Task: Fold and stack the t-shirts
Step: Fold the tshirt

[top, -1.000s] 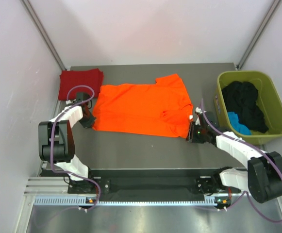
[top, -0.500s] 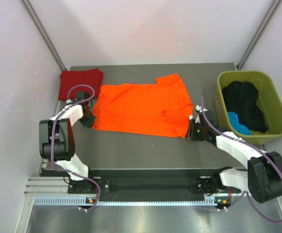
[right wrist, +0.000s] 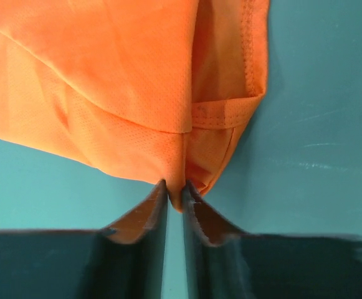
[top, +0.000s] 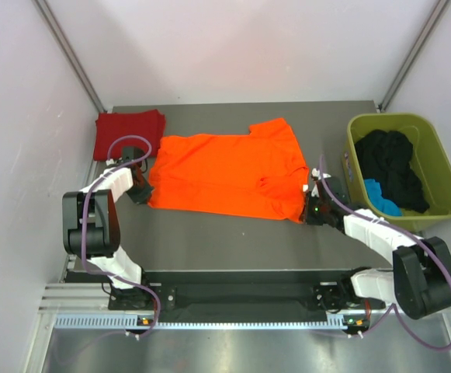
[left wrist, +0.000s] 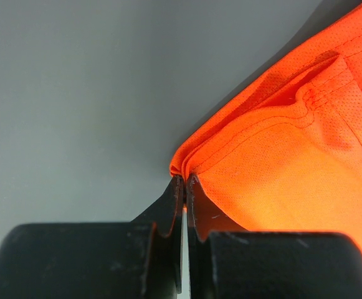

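**Both arms grip the near corners of an orange shirt**

A bright orange short-sleeved fabric t-shirt [top: 229, 175] lies spread across the middle of the dark grey table [top: 233, 241], one sleeve pointing toward the far edge. Each arm has hold of one of its near corners.

The left end effector [left wrist: 184, 187] sits low at the near-left corner. Its two black fingers [left wrist: 168, 208] are pressed almost together, and the doubled, stitched hem of the orange t-shirt bunches right at their tips. From the left wrist the cloth looks nipped between them.

The right end effector [right wrist: 176, 193] is at the near-right corner. Its fingers are drawn close, and a fold of orange fabric runs down into the narrow slit between them. A hemmed flap is turned under just above the tips.

A dark red fabric t-shirt [top: 128, 130] lies folded into a compact block at the far-left corner of the table, just beside the orange t-shirt's far-left edge.

An olive-green plastic tub [top: 435, 167] stands at the right side of the table, apart from both shirts. It holds a heap of black clothing [top: 396, 167] and a bit of blue cloth [top: 380, 194].
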Controlling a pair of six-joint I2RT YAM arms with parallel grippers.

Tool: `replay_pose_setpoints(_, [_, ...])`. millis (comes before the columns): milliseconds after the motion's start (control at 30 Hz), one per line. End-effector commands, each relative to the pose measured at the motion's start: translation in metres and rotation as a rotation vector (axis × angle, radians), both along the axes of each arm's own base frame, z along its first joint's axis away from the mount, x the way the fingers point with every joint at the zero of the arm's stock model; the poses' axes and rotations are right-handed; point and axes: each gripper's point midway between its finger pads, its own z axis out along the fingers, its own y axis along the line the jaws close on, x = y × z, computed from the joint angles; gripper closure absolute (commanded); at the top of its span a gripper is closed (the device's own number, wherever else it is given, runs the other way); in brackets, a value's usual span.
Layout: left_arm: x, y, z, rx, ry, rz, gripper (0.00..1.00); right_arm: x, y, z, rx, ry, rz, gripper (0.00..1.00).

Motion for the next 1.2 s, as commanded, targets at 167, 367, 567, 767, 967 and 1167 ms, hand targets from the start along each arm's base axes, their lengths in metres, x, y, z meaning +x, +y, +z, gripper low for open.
replay_pose_setpoints(167, [0.004, 0.014, 0.011, 0.070, 0.014, 0.024, 1.00, -0.003, -0.010, 0.010, -0.042, 0.041, -0.074, 1.00])
replay_pose_setpoints(367, [-0.004, 0.021, 0.013, 0.107, 0.045, 0.026, 1.00, -0.004, -0.031, 0.008, -0.151, 0.123, -0.175, 1.00])
replay_pose_setpoints(567, [-0.013, 0.015, 0.010, 0.078, 0.063, 0.025, 1.00, -0.008, -0.038, 0.008, -0.194, 0.153, -0.174, 0.99])
replay_pose_setpoints(767, [-0.020, 0.007, 0.022, 0.037, 0.044, 0.034, 0.66, 0.001, -0.026, 0.036, -0.134, 0.085, -0.130, 0.74])
replay_pose_setpoints(967, [0.024, -0.032, 0.097, -0.124, -0.245, -0.101, 0.55, 0.044, 0.001, 0.079, -0.069, -0.039, 0.001, 0.55])
replay_pose_setpoints(1167, [0.050, -0.167, 0.164, -0.341, -0.483, -0.570, 0.48, 0.088, 0.009, 0.077, -0.131, -0.070, 0.107, 0.60])
